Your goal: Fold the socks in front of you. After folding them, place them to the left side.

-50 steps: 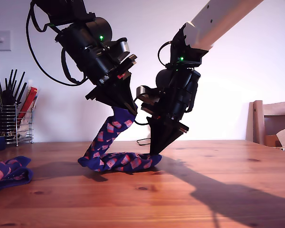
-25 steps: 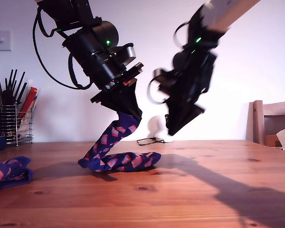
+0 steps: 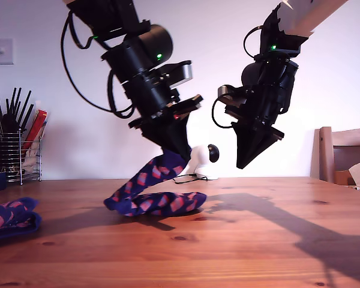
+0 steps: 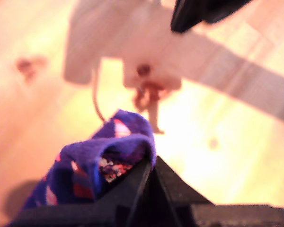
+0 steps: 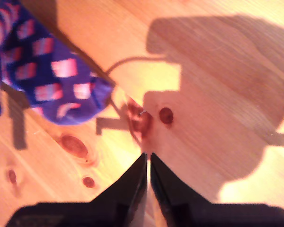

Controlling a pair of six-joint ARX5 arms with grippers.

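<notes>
Off at the exterior view's left edge, a wire rack (image 3: 15,153) stands on the wooden surface (image 3: 240,240) holding dark upright utensils (image 3: 12,111) and something red and white; what exactly, I cannot tell. Below it, a second patterned sock (image 3: 11,219) lies bunched at that same edge.

The exterior view shows only the lower parts of both arms. My first tool (image 3: 179,151) angles down from the upper part of the view and is clamped tight on one end of the sock (image 3: 153,195), lifting that end clear while the rest lies doubled on the surface near the view's middle. My second tool (image 3: 247,161) hangs in the air to the exterior view's right of the sock, well above the wood, its tip pointing down.

The first wrist view, blurred and overexposed, adds the navy fabric bunched right at my first tool's closed tips (image 4: 151,165). The second wrist view shows my second tool (image 5: 147,163) with its tips pressed together and nothing between them, and the sock's rounded end (image 5: 52,80) lying apart from them on the knotted wood, shadows of the arms falling across it.
</notes>
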